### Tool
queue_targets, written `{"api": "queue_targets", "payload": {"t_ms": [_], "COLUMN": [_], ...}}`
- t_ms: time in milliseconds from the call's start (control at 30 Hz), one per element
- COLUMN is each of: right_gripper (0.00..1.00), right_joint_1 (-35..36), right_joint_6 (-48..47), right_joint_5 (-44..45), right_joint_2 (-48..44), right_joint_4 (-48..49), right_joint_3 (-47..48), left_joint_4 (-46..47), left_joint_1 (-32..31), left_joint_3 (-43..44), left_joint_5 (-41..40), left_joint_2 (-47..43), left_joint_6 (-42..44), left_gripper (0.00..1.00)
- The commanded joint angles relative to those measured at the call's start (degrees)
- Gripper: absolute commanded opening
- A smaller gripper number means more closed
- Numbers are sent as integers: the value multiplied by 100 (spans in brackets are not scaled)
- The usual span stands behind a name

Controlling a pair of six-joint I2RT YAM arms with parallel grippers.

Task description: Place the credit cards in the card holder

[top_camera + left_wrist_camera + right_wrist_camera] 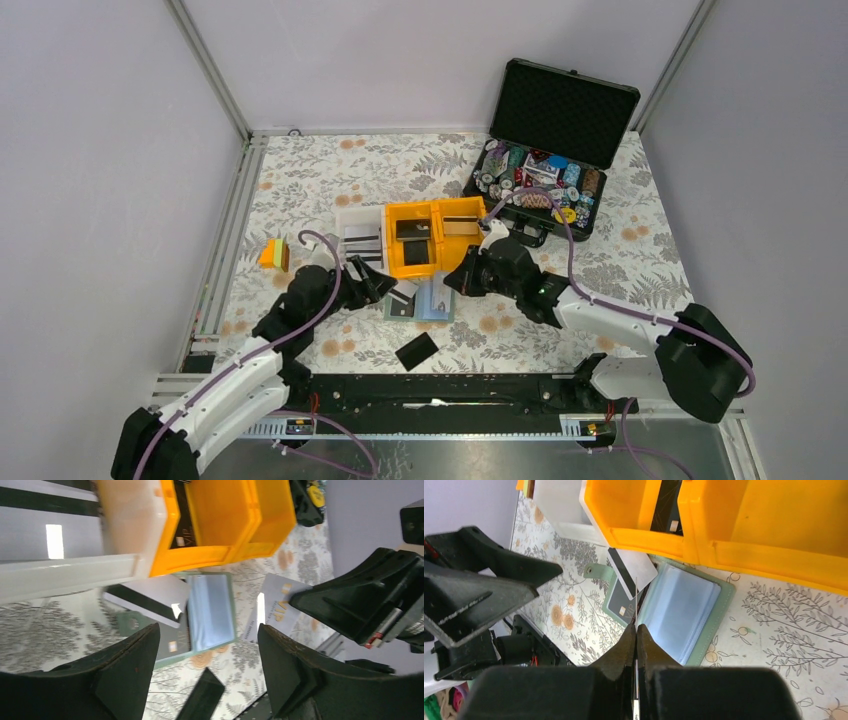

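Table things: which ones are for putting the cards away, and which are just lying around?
For the job: card holder, loose black card, white card in the right fingers.
Just lying around: poker chip case, orange-and-green block.

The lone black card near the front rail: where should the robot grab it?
Across its narrow width, pinching the long edges midway, probably. The black card lies flat and skewed on the tablecloth, nothing touching it, so the left tool should come straight down from above, turned to match that slant. It is so thin that only edges offer a hold.
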Motion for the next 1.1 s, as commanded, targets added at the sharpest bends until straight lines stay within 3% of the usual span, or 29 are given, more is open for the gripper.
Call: {"api": "queue_targets", "payload": {"t_ms": [0, 267, 500, 1067], "right_gripper": [0, 0, 0, 0], "right_joint_1": [43, 45, 43, 43], "right_joint_6": [75, -14, -20, -38], "right_joint_5": [485, 673, 736, 803], "right_joint_2": [-381, -635, -883, -1035], "right_joint_4": [261, 204, 224, 136], "right_joint_3": [-47, -191, -337, -402], "left_joint_4": [1123, 1810, 2391, 2591], "left_joint_1": [-589, -1390, -1479, -1479], "left_joint_3": [-165, -97, -250, -968], "left_joint_5": [-792, -1640, -2169, -3055], "left_joint_2": [61, 958, 1807, 1776], "left_joint_6": [-1130, -1750, -2105, -3104], "left_gripper": [73, 66, 58, 51]}}
